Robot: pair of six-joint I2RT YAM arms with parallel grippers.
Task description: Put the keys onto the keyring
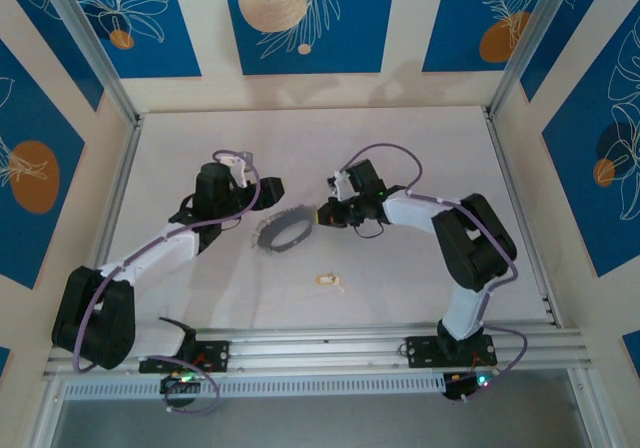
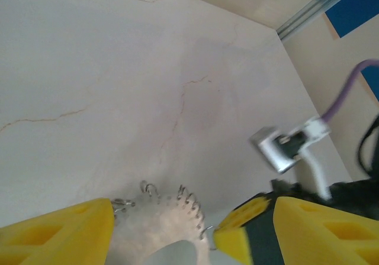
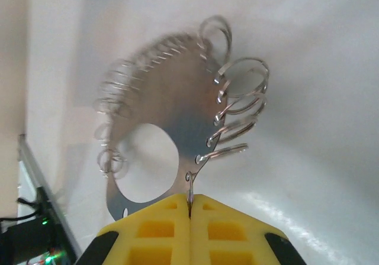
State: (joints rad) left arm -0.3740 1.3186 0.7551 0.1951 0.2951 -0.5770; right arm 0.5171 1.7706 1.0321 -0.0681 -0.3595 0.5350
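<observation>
One keyring [image 3: 172, 129], right fingers [image 3: 160, 229] pinching its edge; left fingers [image 2: 59, 235] wide; one key [image 1: 328, 281], seemingly, on table [image 1: 420, 138].

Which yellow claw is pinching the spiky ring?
The right gripper: its yellow tips are shut on the keyring edge, while the left gripper stands open.

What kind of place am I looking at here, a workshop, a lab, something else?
Probably a robot test booth in a lab: a left arm and right arm bolted to a metal rail at a white table, boxed in by blue leaf-patterned panels.
</observation>
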